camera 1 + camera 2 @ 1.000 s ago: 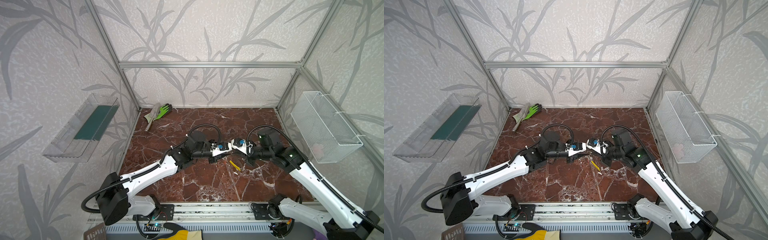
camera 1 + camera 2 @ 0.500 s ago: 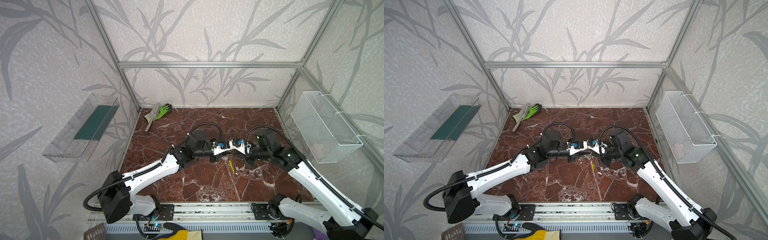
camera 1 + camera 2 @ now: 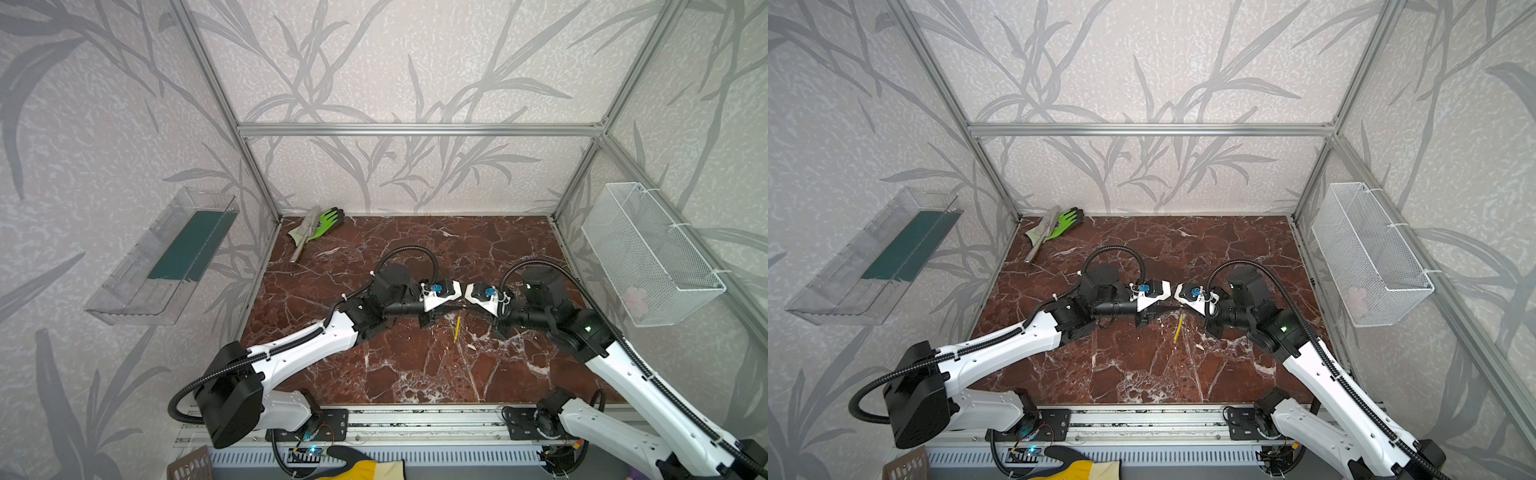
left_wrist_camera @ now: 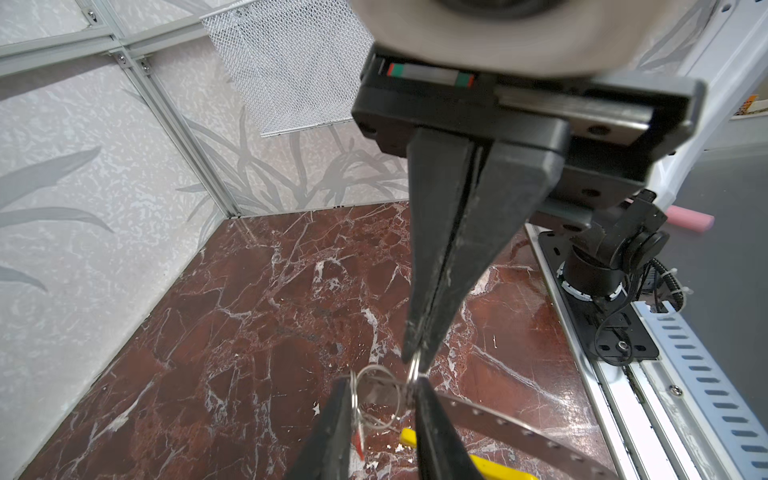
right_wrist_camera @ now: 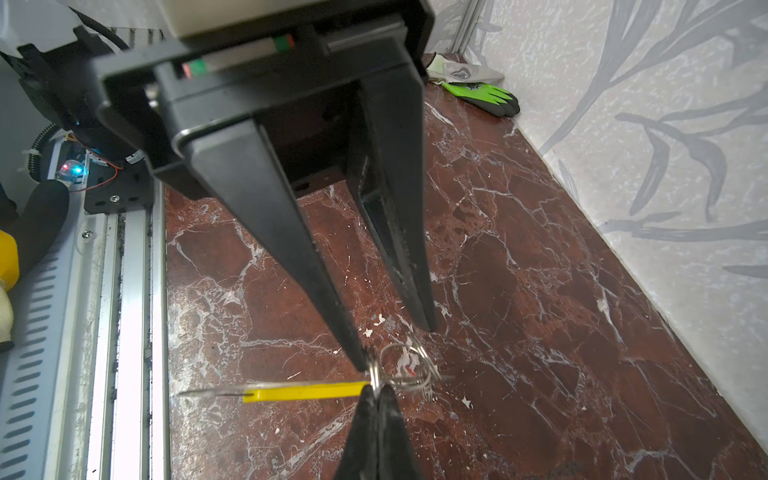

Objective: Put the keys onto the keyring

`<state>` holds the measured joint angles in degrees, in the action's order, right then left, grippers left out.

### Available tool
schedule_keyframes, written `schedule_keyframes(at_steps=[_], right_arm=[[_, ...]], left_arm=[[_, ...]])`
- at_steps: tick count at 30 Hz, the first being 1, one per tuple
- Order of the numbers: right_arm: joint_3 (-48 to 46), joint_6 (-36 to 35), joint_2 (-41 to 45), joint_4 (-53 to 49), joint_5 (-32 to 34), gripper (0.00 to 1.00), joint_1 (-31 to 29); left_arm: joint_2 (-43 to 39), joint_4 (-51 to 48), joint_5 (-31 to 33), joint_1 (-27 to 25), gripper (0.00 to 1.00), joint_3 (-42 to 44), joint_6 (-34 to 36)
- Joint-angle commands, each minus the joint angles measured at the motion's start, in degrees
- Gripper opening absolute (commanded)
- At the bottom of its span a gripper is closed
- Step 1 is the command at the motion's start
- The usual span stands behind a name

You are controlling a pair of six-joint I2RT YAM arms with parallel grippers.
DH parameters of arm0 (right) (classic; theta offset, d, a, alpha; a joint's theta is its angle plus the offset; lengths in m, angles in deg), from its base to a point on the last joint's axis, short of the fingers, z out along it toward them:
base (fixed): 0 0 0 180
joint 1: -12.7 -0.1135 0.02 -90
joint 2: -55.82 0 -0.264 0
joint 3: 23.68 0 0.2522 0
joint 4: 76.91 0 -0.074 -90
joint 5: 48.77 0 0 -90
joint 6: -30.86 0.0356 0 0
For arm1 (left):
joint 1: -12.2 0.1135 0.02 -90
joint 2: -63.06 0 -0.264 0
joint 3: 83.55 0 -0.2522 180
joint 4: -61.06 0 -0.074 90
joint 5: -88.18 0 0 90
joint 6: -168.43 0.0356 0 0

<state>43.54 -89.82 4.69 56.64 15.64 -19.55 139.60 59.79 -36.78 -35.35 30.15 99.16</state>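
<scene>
Glove [image 3: 328,219]: green, back left corner of the marble tabletop [image 3: 395,365].
Metal tool [image 3: 300,245]: against the glove.
Clear tray [image 3: 124,299]: left wall, green liner.
Wire basket [image 3: 648,257]: right wall.

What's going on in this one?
Both arms meet above the marble table. The right end effector is shut on a small wire ring where the yellow section of the keyring, a grey band, ends. The left end effector, fingers apart, appears to clamp the wire coils beside it. Only a red sliver there hints at a key.
</scene>
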Motion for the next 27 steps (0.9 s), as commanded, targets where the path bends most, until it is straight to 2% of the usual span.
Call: schedule_keyframes(at_steps=[1, 6, 12, 15, 16, 17, 19, 20, 27], right_arm=[[-0.34, 0.18, 0.25, 3.14, -2.19, 0.0, 0.2], [-0.01, 0.61, -0.03, 3.65, -3.17, 0.0, 0.18], [0.25, 0.45, -1.05, 3.42, -4.37, 0.0, 0.15], [-0.09, 0.35, -1.01, 4.14, -4.03, 0.0, 0.14], [-0.4, 0.33, -0.63, 4.75, -3.42, 0.04, 0.17], [-0.92, 0.44, -0.06, 5.52, -2.11, 0.14, 0.18], [-2.1, 0.35, 1.85, 7.13, -0.66, 0.28, 1.05], [-2.83, 0.63, 3.0, 8.07, -1.15, 0.31, 2.09], [-8.45, 7.18, 11.58, 15.54, -12.6, 0.31, 12.89]], left_arm=[[-1.06, 0.12, -1.86, 0.04, 0.29, -0.81, 0.31], [-0.25, -2.53, -1.96, -0.18, 0.25, -1.79, 2.23], [0.09, 0.05, -2.94, -0.31, 0.17, -1.85, 1.82], [0.34, 4.11, -3.73, -0.28, 0.03, -1.02, -0.12], [0.41, 5.16, -3.96, -0.33, 0.0, -0.65, -0.78], [0.46, 6.09, -4.2, -0.31, 0.0, -0.42, -1.26], [0.46, 7.68, -4.92, -0.03, 0.0, 0.23, -2.38], [0.42, 8.65, -5.31, 0.12, 0.0, 0.62, -3.22], [0.82, 20.07, -10.02, 1.24, 0.0, 2.79, -11.26]])
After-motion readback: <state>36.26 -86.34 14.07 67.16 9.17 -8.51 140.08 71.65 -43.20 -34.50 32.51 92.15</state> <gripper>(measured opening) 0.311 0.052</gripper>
